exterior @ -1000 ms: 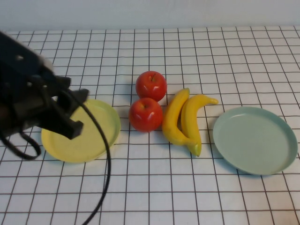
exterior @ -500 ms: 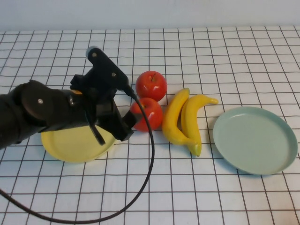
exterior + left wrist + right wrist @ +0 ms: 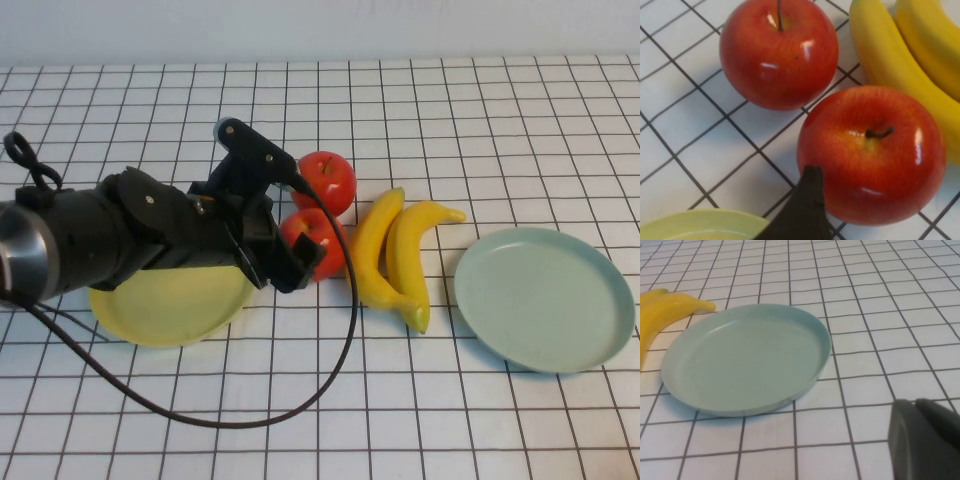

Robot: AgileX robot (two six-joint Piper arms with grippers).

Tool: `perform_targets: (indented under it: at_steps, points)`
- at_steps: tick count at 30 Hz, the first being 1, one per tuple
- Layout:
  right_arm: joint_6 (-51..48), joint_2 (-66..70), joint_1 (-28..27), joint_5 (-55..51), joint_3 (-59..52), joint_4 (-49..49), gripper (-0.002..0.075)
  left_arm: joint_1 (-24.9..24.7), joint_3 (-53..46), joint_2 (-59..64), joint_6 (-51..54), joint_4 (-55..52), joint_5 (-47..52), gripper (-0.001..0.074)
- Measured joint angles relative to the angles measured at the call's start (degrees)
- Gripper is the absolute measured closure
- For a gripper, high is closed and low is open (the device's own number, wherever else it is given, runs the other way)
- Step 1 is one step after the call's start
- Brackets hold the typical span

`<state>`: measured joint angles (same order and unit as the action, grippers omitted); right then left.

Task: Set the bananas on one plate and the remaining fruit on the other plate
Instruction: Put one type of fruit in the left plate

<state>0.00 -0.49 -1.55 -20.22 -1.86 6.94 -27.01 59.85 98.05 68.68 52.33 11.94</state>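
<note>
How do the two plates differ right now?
Colour: the yellow plate is pale yellow, the green-blue plate pale green-blue.
Side: the yellow plate lies on the robot's left, the green-blue plate on its right, with apples and bananas between them.
Cover: the left arm reaches across the yellow plate, its open left gripper at the near apple; the green-blue plate is fully exposed.
Shared: both round, shallow, rimmed, holding no fruit. The shut right gripper sits beside the green-blue plate.

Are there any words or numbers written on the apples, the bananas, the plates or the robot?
None: no words, numbers or signs show on the apples, bananas, yellow plate, green-blue plate or left gripper by the near apple. The right gripper near the green-blue plate bears none either.
</note>
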Motion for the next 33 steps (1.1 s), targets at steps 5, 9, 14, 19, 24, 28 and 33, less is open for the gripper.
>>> perform_targets:
  at_steps: [5, 9, 14, 19, 24, 28, 33]
  points:
    - [0.0, 0.0, 0.0, 0.0, 0.0, 0.0, 0.0743, 0.0, 0.2, 2.6, 2.4, 0.7, -0.6, 0.0066]
    - [0.0, 0.0, 0.0, 0.0, 0.0, 0.0, 0.0743, 0.0, 1.7, 3.7, 3.2, 0.7, -0.7, 0.0066]
    - [0.0, 0.0, 0.0, 0.0, 0.0, 0.0, 0.0743, 0.0, 5.4, 5.5, 4.3, 1.1, -0.6, 0.0066]
    - [0.0, 0.0, 0.0, 0.0, 0.0, 0.0, 0.0743, 0.0, 8.8, 8.4, 4.5, 2.9, 0.8, 0.0066]
    - [0.0, 0.0, 0.0, 0.0, 0.0, 0.0, 0.0743, 0.0, 10.9, 10.9, 4.7, 4.9, 4.4, 0.0066]
    - [0.0, 0.0, 0.0, 0.0, 0.0, 0.0, 0.0743, 0.0, 11.2, 11.0, 4.7, 5.6, 4.6, 0.0066]
    - [0.0, 0.0, 0.0, 0.0, 0.0, 0.0, 0.0743, 0.0, 11.2, 11.2, 4.7, 4.8, 4.3, 0.0066]
